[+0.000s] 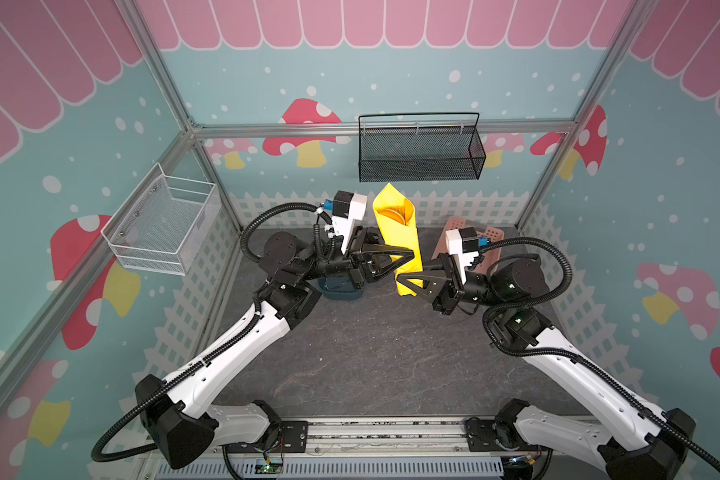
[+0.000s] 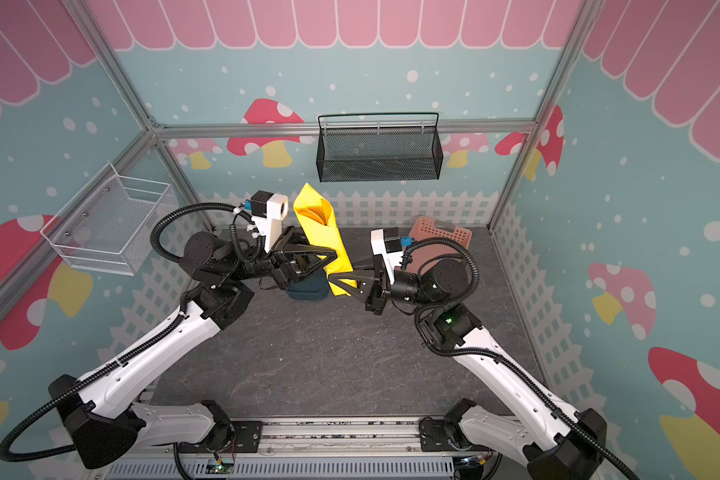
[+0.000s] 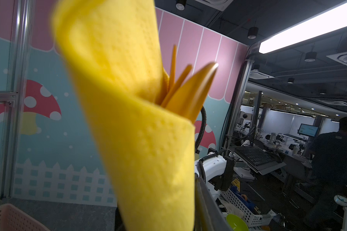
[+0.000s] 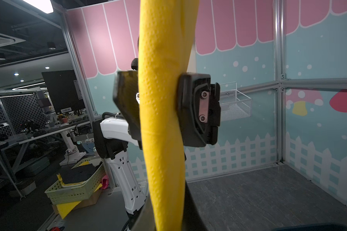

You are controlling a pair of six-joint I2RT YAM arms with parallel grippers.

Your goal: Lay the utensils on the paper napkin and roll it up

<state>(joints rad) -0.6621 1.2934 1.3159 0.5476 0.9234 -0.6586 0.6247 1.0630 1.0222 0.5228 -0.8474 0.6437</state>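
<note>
Right wrist view: left jaws are part open around the rolled paper napkin (image 4: 160,120) mid-length, right jaws pinch its lower end. Looks soft, light; utensils (image 3: 188,94) inside stiff, slick. I'd grip over them.

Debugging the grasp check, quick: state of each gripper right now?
Left gripper: part open around the rolled paper napkin at mid-height, utensils inside.
Right gripper: closed on the paper napkin's lower end.
</note>
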